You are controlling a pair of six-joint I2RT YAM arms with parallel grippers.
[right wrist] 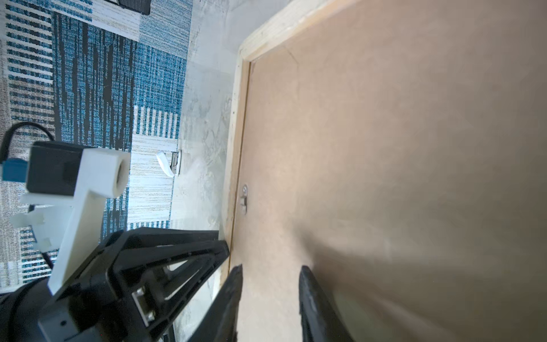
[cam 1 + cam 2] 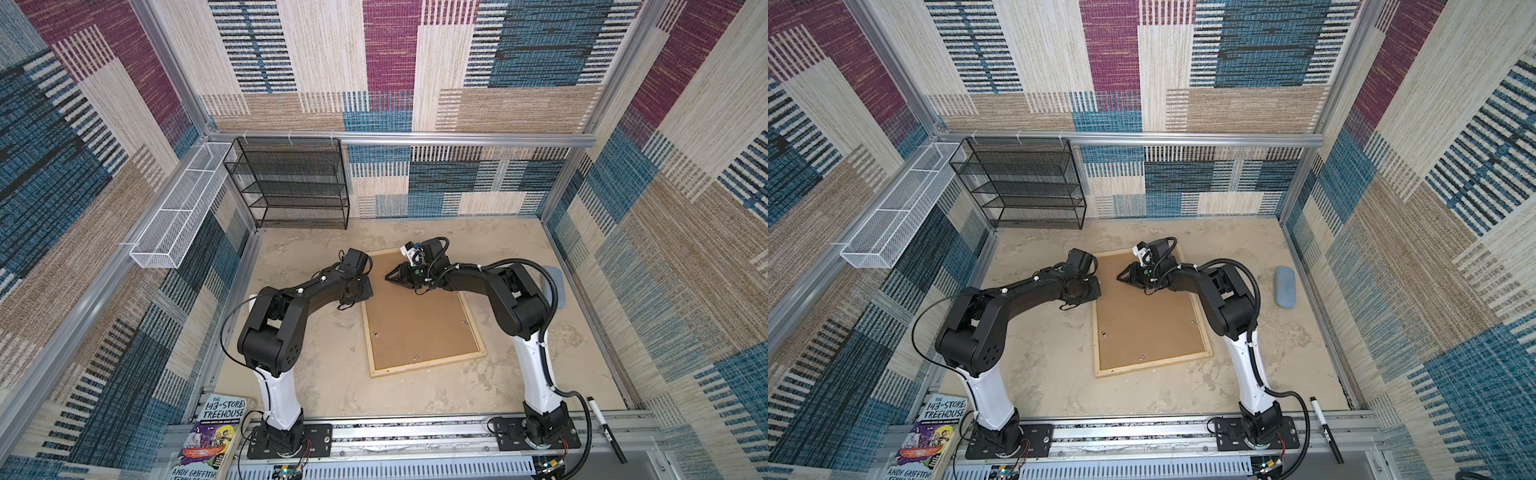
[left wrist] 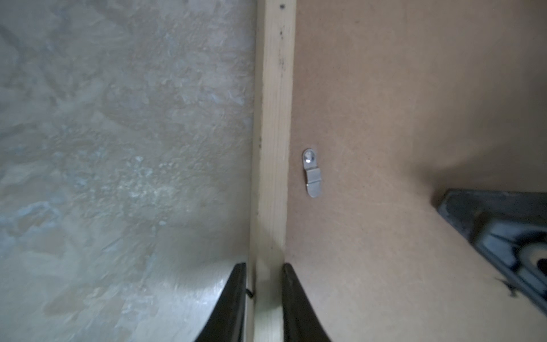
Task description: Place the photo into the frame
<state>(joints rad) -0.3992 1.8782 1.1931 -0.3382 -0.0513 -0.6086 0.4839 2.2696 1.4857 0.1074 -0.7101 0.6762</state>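
The left end effector [image 3: 264,266] is clamped, the right end effector [image 1: 272,268] parted.

Count of things in the work cell
One wooden frame [image 2: 428,363], one brown backing board [image 2: 415,324], two robot arms [image 2: 286,299], one black wire-mesh rack [image 2: 291,183], one white mesh basket [image 2: 178,208], one paperback book [image 2: 212,432], one black marker [image 2: 604,432], one pale-blue case [image 2: 1285,286].

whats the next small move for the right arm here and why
Probably ease the right end effector forward to the metal clip. The left end effector grips the frame by its rail, the brown backing fills it, and the right jaws stand open just short of that clip.
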